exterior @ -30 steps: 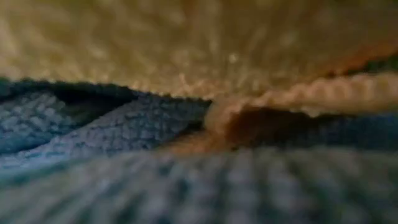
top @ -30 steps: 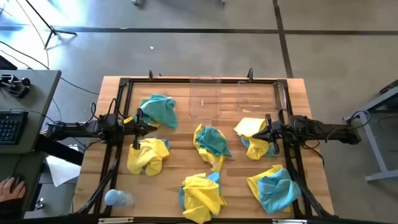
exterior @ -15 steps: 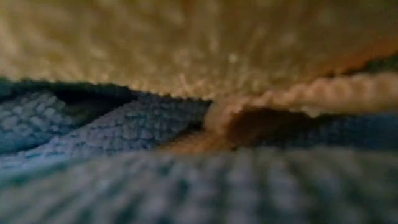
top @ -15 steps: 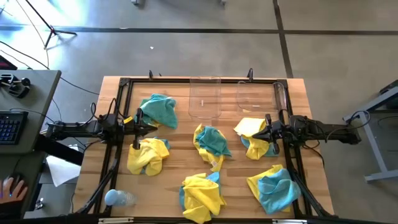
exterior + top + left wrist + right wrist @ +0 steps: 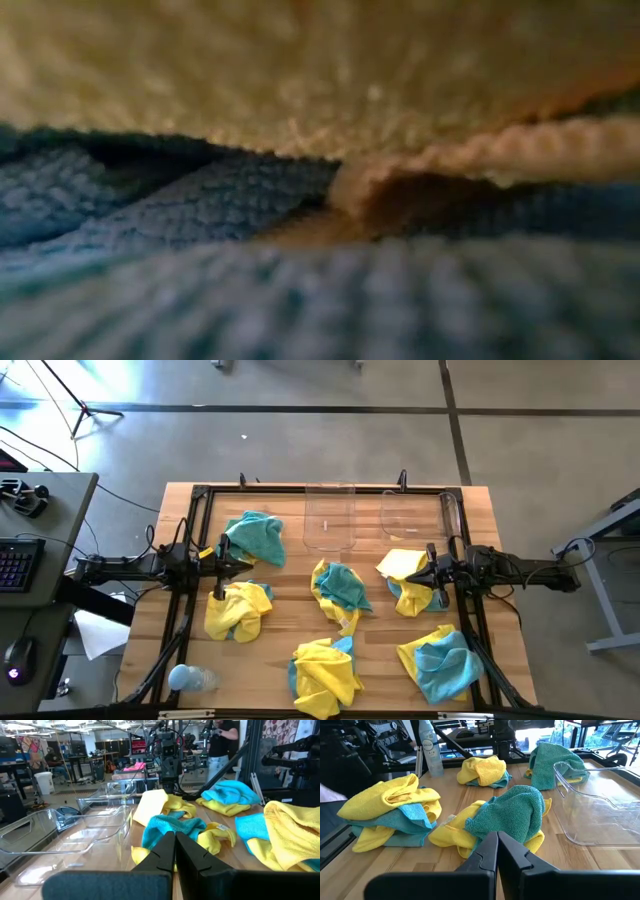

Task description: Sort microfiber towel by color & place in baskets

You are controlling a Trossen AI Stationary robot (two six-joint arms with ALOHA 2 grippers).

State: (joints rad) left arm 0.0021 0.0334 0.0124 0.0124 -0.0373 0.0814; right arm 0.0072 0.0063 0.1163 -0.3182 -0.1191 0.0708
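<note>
Yellow and teal towels [image 5: 341, 588] are lying unsorted; both jaws are clenched empty, so release the left gripper [image 5: 244, 564] before reaching toward two o'clock.

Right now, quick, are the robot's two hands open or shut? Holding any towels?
Left gripper: shut, holding nothing.
Right gripper: shut, holding nothing.

Overhead view straight down; low view pressed against cloth [image 5: 300, 70]; facing wrist views sharing middle pile [image 5: 510, 817].
</note>
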